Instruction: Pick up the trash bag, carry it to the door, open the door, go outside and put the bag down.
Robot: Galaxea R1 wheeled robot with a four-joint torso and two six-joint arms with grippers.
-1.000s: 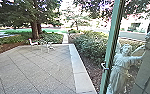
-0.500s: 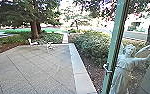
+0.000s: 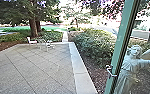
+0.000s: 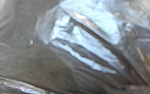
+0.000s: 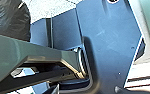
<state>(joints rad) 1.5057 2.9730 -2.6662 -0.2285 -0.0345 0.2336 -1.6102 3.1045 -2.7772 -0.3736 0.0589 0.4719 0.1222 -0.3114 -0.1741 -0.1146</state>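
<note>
Door (image 3: 122, 42) at your one to two o'clock now stands farther to the right than a second ago, while the patio (image 3: 36, 67) ahead looks much the same. You probably have it swinging wider, so opening it looks nearly done; going out and putting the bag down remain. Its handle (image 3: 111, 72) is at about one o'clock, with a pale statue (image 3: 129, 67) at two.

Your trash bag (image 4: 86, 45) is up close in the left wrist view, dark and shiny, and part of it shows in the right wrist view too. You likely carry it on the left, though the grip itself is hidden. How wide the left claw is, you cannot tell; nor can you for the right claw, or whether it touches anything. Watch that the loose plastic doesn't snag on the door's edge.
</note>
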